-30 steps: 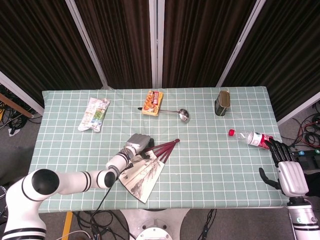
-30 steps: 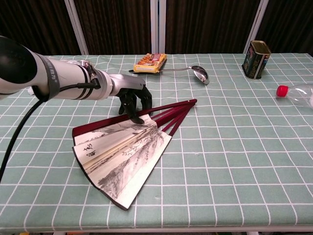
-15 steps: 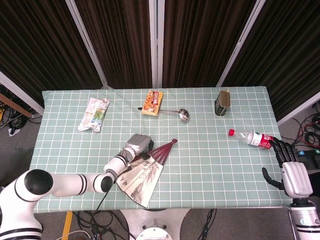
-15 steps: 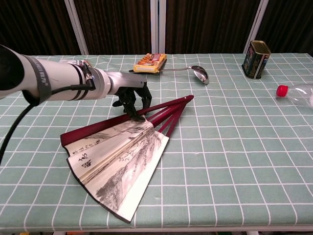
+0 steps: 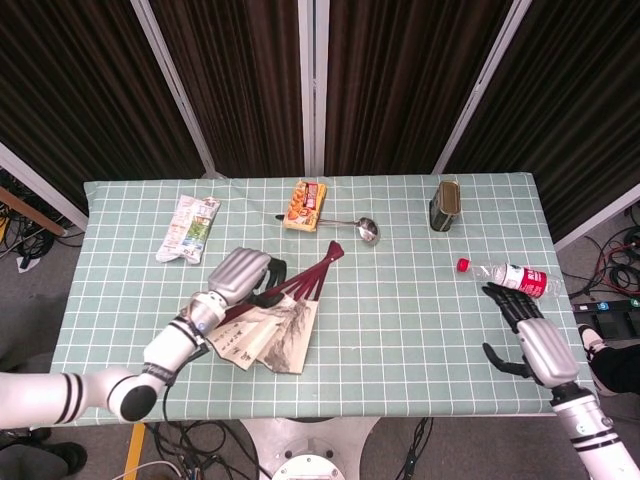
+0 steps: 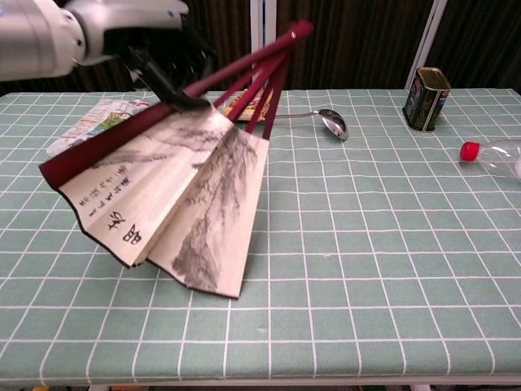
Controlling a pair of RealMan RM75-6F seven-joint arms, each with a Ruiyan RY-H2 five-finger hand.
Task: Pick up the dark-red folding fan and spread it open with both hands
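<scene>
Folding fan lifted, partly spread

Folding fan (image 6: 175, 175), partly spread, sits left of centre above our desk (image 5: 400, 330), gripped at its dark-red ribs by our left hand (image 5: 238, 277). Lower right, our right hand (image 5: 532, 338) hovers, fingers (image 5: 505, 300) apart, holding nothing.

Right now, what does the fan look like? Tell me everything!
The fan is partly spread, with dark-red ribs and outer sticks and a cream paper leaf bearing an ink landscape and black writing. It is lifted off the green checked table, tilted with its pivot end up. The left robot hand grips its ribs near the top.
</scene>
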